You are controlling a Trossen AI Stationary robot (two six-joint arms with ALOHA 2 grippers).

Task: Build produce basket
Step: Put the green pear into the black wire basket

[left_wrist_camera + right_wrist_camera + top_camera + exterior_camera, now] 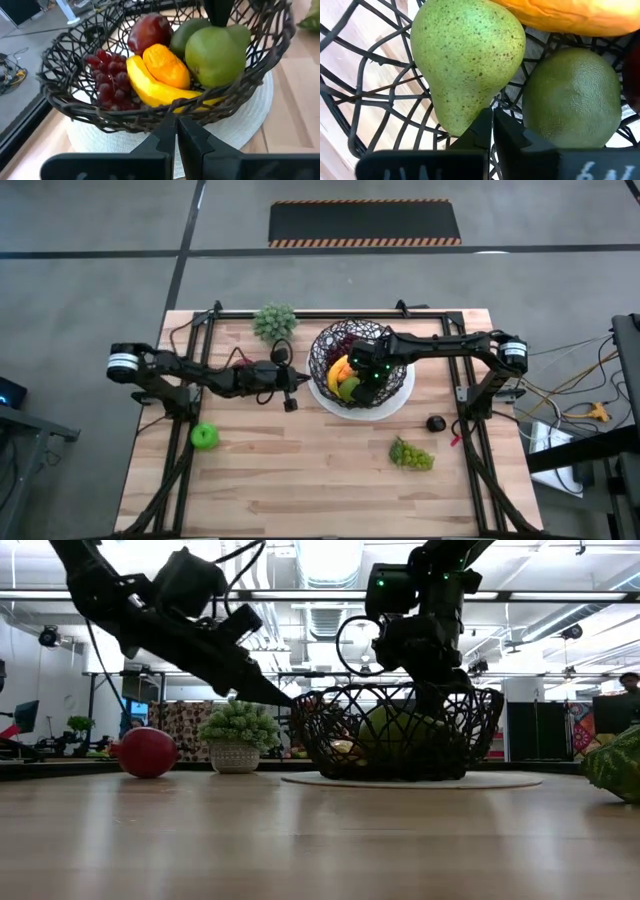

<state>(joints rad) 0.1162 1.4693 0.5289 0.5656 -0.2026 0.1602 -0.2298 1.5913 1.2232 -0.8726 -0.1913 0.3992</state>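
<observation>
- The basket stands on its white plate toward the far middle of the wooden desk, just beside a small potted plant.
- Inside the basket I can see a yellow banana, an orange carrot, a dark red apple, purple grapes, a green pear and a rounder green avocado.
- The right gripper reaches down into the basket, its fingers pressed together and empty, the tips right at the pear's narrow end.
- The left gripper is closed too, holding nothing, its tips at the basket's outer rim.
- A green apple sits on the desk's left side, well apart from the basket.
- Green grapes lie on the near right part of the desk.
- A small black object sits near the right edge.
</observation>
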